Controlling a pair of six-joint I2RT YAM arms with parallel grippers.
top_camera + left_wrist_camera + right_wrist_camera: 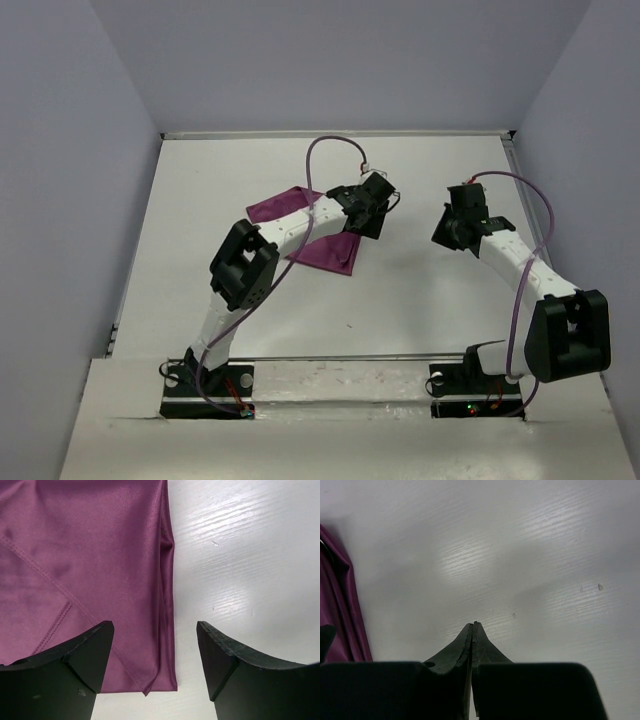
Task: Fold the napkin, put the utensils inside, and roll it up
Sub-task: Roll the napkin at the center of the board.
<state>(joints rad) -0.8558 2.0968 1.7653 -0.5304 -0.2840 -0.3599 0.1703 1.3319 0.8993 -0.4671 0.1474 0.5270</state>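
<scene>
Left gripper [155, 629] hangs with its fingers spread wide over the folded right edge of the napkin [85, 555], a plum-purple, faintly shiny cloth lying flat on the white table [250, 555]. Stitched hems and a layered corner show only in the left wrist view. The overhead view shows the cloth partly under the left arm. Right gripper [472, 626], fingers pressed together, grips nothing off to the napkin's right.

A white table [430, 300] with a faint wood grain fills the middle. Plain pale lavender-grey panels box it in: a back wall [340, 60], a left wall [60, 200] and a right wall [595, 150]. A thin metal strip [340, 133] runs along the table's far edge. Soft light leaves a bright sheen [465, 560] on the tabletop.
</scene>
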